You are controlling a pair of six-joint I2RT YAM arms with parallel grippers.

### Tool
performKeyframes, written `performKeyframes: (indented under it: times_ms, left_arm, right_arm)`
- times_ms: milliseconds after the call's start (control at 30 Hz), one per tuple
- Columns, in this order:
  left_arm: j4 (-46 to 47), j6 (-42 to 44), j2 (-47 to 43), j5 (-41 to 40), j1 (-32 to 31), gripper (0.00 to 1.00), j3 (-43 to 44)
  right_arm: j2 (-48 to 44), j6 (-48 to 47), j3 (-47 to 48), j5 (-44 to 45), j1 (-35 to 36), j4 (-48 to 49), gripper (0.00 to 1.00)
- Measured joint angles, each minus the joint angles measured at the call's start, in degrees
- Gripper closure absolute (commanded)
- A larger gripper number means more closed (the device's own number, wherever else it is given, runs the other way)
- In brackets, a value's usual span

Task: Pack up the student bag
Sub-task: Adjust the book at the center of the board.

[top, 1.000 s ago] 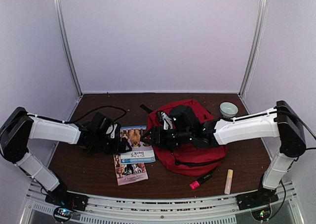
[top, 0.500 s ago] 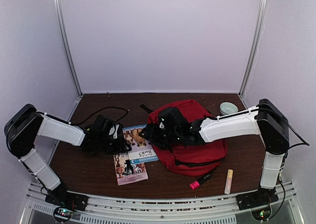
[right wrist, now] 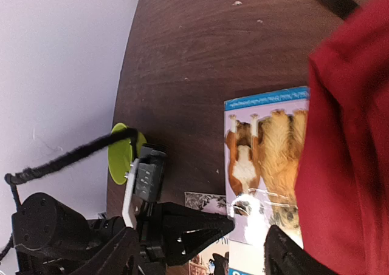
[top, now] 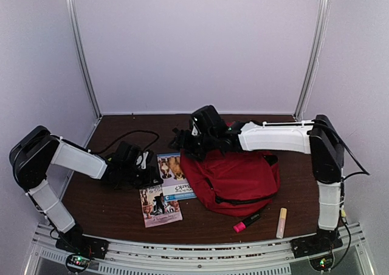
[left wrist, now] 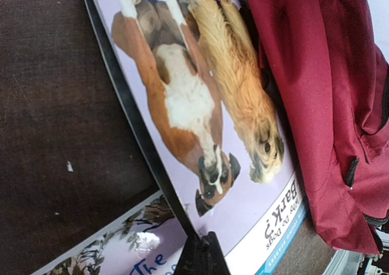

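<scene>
— Top external view: where is the backpack (top: 234, 181) found?

— It is seen lying right of centre on the table (top: 109, 205). In the left wrist view its red fabric is laid over the right edge of the dog book (top: 173, 175).

— How are the grippers set?

— The left gripper (top: 155, 169) is seen left of centre with its jaws pressed together into a wedge, the tip set at the book's left edge. Whether a page is caught cannot be told. The right gripper (top: 182, 144) is held over the bag's upper left corner. In its wrist view the fingers appear spread with nothing between them.

— Which step is judged to be in hand?

— The book is probably being readied for loading. A marker (top: 247, 222) and a pale stick (top: 282, 222) at the lower right are not yet packed.

— What is called for next?

— The bag's mouth would likely need to be gripped and held open. The book could then be raised by its edge and slid rightward inside.
</scene>
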Motion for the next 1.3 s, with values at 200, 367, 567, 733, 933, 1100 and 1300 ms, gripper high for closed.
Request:
performKeyframes:
  times_ms: [200, 367, 567, 733, 933, 1100, 1300]
  left_arm:
    - [-0.46, 2.14, 0.00, -0.20, 1.99, 1.00, 0.00]
    - [-1.33, 3.91, -0.55, -0.72, 2.16, 1.00, 0.00]
    - [-4.26, 6.08, -4.46, -1.86, 2.56, 1.00, -1.46]
    - [-6.56, 7.06, -8.74, -3.02, 2.86, 1.00, -4.68]
    - [-7.56, 6.93, -15.02, -3.41, 2.93, 1.00, -11.39]
    - [-9.66, 6.43, -21.99, -3.89, 2.91, 1.00, -16.39]
    - [-12.02, 5.77, -27.56, -5.01, 2.93, 1.00, -20.39]
  right_arm:
    - [18.36, -24.00, 41.86, -4.55, -0.94, -27.52, 0.30]
    - [14.12, -41.51, 37.29, 6.93, -0.63, -40.87, 0.27]
    - [10.27, -55.12, 26.10, 17.00, 0.92, -46.71, 0.19]
    - [11.08, -61.96, 23.12, 25.16, 3.23, -49.83, 0.19]
    - [12.61, -60.04, 19.93, 30.86, 4.22, -51.76, 0.23]
    - [11.56, -53.00, 22.49, 27.89, 5.09, -53.64, 0.23]
    - [-1.77, -37.53, 10.84, 9.92, 8.52, -40.70, 0.30]
